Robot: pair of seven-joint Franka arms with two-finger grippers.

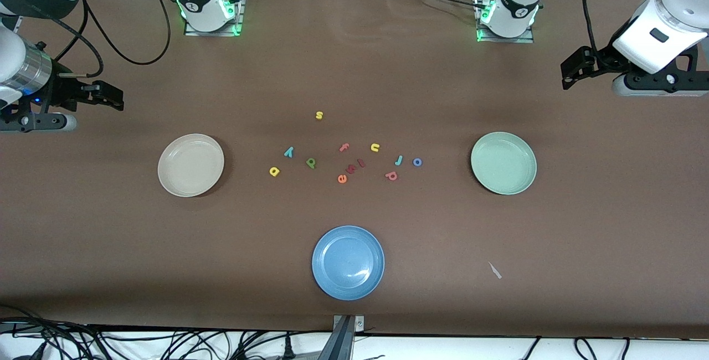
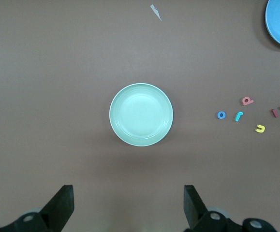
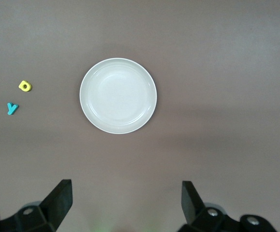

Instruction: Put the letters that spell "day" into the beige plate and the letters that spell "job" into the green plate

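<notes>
Both our grippers hang wide open and empty: left gripper (image 2: 128, 205) up by the green plate (image 1: 503, 162), right gripper (image 3: 126, 203) by the beige plate (image 1: 190, 164); letters (image 1: 343, 162) lie between, bare table all around.

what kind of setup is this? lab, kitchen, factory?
Looks like a robotics lab bench: two bolted-down arm bases on a brown-covered table, loose cables along its edge, toy letters and plates laid out.
</notes>
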